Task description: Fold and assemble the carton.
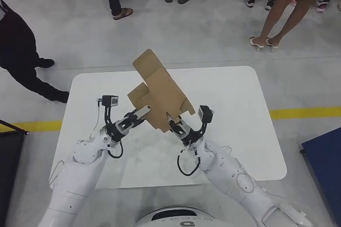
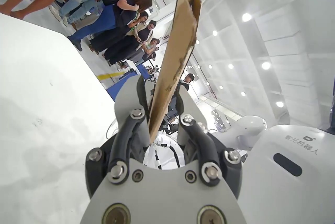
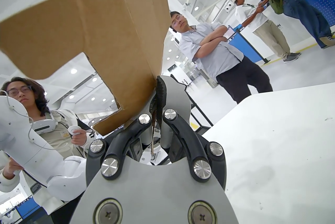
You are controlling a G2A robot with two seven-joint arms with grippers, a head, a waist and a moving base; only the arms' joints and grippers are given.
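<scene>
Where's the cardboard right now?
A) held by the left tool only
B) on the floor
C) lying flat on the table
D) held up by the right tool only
D: only the right tool pinches an edge of the cardboard, which is held up above the table.

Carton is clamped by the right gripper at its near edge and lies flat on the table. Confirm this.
Wrong in one respect: the carton does not lie flat on the table; it is held up off it, as the right wrist view shows. The right gripper does clamp its near edge.
</scene>
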